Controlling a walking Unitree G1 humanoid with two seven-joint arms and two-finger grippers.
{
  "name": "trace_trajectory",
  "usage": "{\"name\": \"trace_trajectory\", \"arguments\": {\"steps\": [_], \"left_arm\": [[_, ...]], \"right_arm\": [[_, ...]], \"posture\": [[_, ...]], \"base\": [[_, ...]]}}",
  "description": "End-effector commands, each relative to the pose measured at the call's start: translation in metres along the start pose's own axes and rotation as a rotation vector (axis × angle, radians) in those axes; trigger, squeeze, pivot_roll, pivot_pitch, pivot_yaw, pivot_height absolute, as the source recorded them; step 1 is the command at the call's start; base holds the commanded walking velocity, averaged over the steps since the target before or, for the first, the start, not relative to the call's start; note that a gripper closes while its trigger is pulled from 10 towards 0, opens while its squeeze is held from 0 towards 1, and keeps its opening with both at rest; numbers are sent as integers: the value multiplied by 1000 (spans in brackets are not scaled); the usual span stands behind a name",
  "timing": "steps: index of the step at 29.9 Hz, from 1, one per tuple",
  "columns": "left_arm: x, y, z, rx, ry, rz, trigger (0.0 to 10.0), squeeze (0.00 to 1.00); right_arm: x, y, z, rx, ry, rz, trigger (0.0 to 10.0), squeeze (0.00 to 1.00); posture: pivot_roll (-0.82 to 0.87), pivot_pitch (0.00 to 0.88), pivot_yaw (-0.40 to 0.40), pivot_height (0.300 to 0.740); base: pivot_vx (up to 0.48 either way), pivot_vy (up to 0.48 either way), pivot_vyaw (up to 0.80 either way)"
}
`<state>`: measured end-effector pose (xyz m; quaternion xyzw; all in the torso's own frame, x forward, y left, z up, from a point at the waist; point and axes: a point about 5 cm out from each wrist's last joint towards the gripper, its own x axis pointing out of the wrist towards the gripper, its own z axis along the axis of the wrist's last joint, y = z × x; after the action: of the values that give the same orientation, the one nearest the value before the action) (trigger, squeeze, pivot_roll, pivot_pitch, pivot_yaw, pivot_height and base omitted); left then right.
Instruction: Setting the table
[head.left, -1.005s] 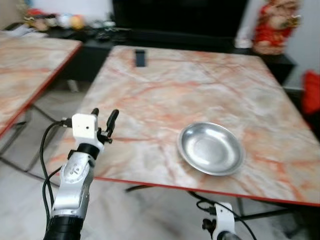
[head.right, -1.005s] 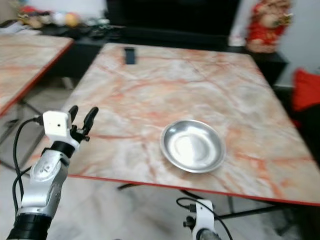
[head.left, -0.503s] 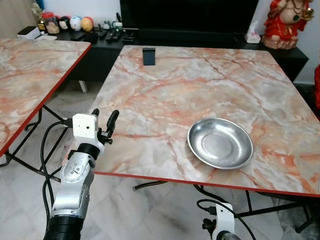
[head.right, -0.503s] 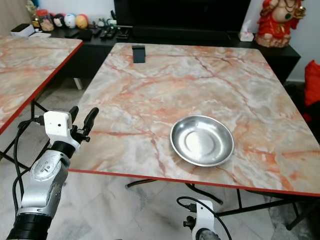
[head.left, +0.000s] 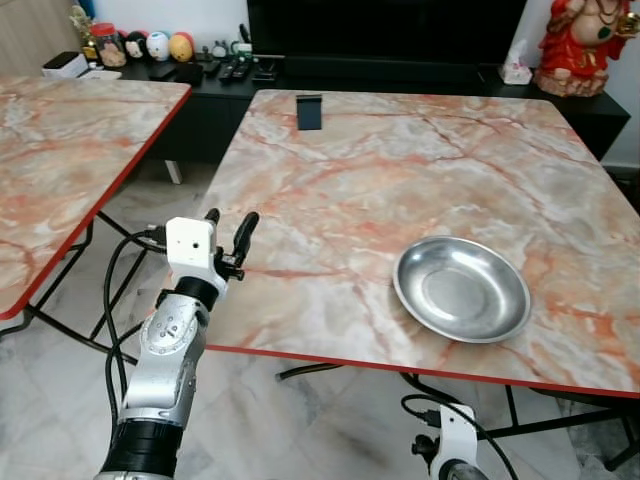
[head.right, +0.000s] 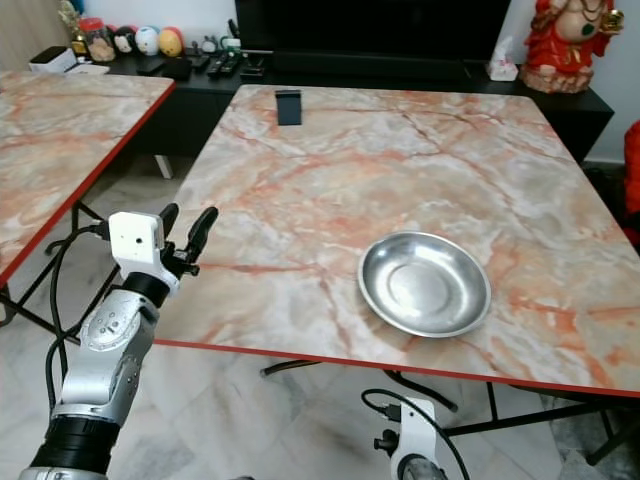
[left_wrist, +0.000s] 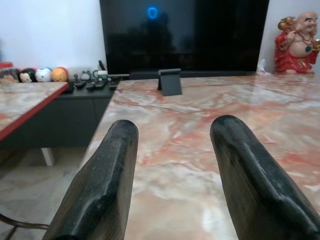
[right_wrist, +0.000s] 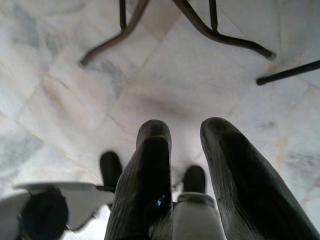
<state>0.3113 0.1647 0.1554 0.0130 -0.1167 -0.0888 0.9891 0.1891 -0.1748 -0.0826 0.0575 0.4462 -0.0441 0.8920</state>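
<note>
One shallow steel bowl (head.left: 462, 289) sits on the marble-patterned table (head.left: 380, 170), in the lower right part of the left eye view, near the table's red-trimmed front edge and with nothing else close to it. At the far end of the same table, toward the upper middle of the frame, a small dark stand (head.left: 310, 111) is upright. The left gripper (head.left: 229, 232) is raised at the lower left of the frame, at the table's near left corner, its two black fingers spread apart and pointing up and across the tabletop with nothing between them; the left wrist view shows those fingers (left_wrist: 105, 185) wide apart with bare marble in the gap and the stand (left_wrist: 170, 82) far off ahead. The right gripper (right_wrist: 187, 150) hangs low below the table's front edge, pointing down at the pale tiled floor (right_wrist: 165, 75); its fingers are slightly parted and empty, with black table legs (right_wrist: 220, 35) crossing the upper part of that view. A second marble table (head.left: 60, 140) fills the left edge of the left eye view, and a red figurine (head.left: 582, 45) stands in the upper right corner beside a dark television (head.left: 380, 30).
</note>
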Motion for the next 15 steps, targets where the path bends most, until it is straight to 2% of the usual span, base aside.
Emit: {"name": "trace_trajectory", "arguments": {"steps": [1,8,15], "left_arm": [[1,-6,1,-8,-1,-16,10000,0],[1,-5,0,-12,-5,3,10000,0],[-1,-9,0,-16,-8,3,10000,0]], "right_arm": [[-1,-6,-4,6,16,-16,10000,0],[-1,-8,-2,-40,24,7,10000,0],[-1,-10,-2,-41,22,5,10000,0]], "posture": [[65,0,17,740],[72,0,-10,740],[87,0,-20,740]], "base": [[0,300,0],[0,301,0],[0,301,0]]}}
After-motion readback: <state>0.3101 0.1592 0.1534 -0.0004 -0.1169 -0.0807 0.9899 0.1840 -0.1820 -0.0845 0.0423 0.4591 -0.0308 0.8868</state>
